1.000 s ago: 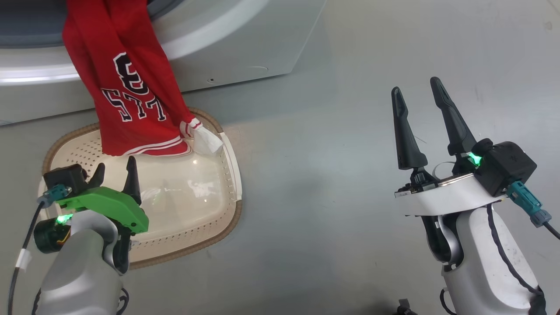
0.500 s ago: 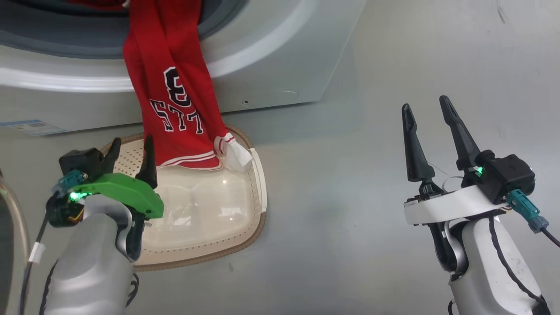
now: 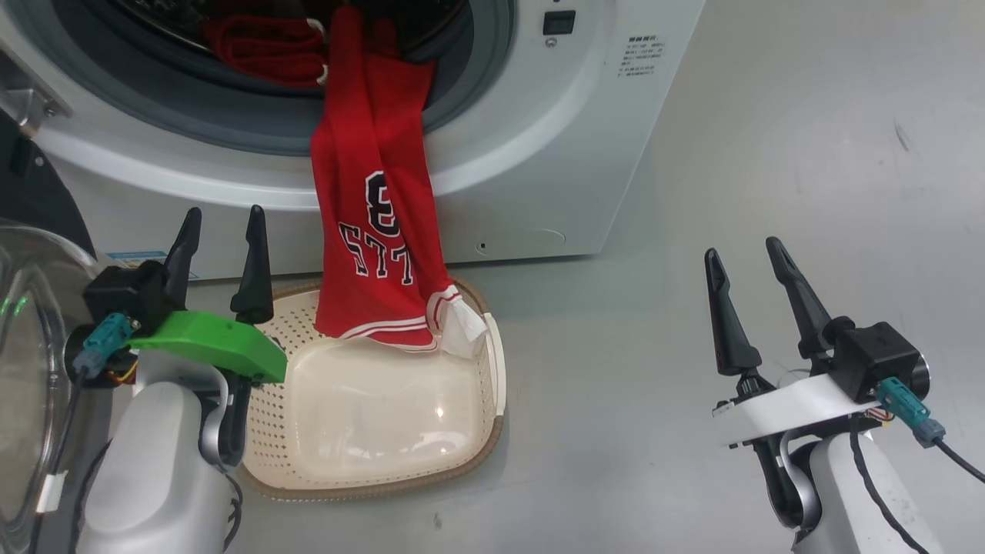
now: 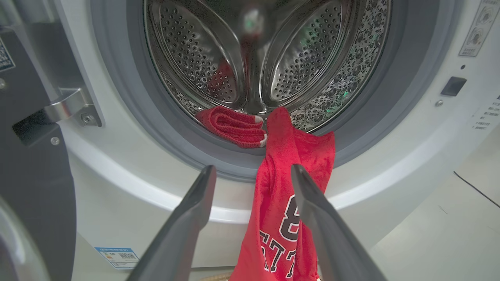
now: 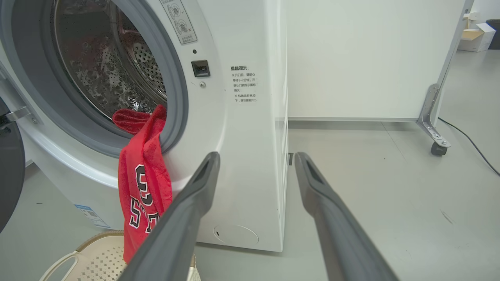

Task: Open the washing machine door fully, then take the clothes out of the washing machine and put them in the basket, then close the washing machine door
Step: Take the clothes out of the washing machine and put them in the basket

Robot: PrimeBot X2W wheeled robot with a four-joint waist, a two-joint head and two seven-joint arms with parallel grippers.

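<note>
Low before the washer (image 3: 585, 154), the left hand (image 3: 223, 238) is open and empty, pointed at the clothes (image 3: 377, 246); the right hand (image 3: 742, 285), open too, sits well apart. The door (image 3: 31, 331) stands wide, so unloading is the step in hand. One piece trails from the drum (image 4: 203, 58) into the basket (image 3: 492, 369); more lies inside the drum. Next, I'd guess: grip the hanging piece and pull it free.

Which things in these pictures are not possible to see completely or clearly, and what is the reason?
Head view: the washing machine door is cut off by the left edge.
Head view: the left gripper and its arm hide part of the basket.
Left wrist view: the bottom edge cuts off the clothes.
Right wrist view: the printed notice is too small to read.
</note>
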